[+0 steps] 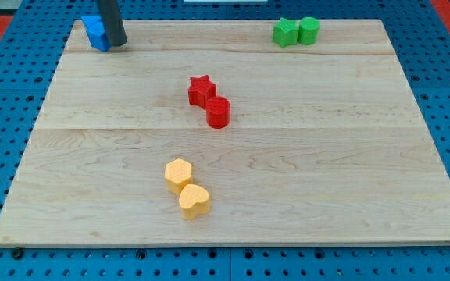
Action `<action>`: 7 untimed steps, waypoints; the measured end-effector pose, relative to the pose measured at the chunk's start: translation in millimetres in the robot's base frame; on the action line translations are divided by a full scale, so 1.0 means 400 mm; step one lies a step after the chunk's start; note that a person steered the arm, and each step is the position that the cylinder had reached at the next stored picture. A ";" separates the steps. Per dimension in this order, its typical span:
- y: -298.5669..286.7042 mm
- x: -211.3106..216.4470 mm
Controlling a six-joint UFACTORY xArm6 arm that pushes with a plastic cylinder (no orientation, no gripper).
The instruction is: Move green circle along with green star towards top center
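The green star (286, 32) and the green circle (308, 30) stand touching side by side near the board's top right, the star on the left. My tip (116, 44) is at the top left of the board, far to the left of both green blocks. It stands right beside a blue block (96, 33), which it partly hides.
A red star (201, 90) and a red cylinder (218, 112) touch near the board's middle. A yellow hexagon (178, 174) and a yellow heart-like block (194, 201) touch lower down. The wooden board (350, 156) lies on a blue pegboard.
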State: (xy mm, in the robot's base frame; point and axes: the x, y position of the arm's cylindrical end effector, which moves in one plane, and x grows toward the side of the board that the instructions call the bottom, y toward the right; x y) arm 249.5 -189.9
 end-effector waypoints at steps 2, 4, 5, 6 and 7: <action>0.235 0.143; 0.523 0.179; 0.739 0.179; 0.937 0.164; 0.976 -0.011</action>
State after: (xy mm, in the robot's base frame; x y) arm 245.0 200.3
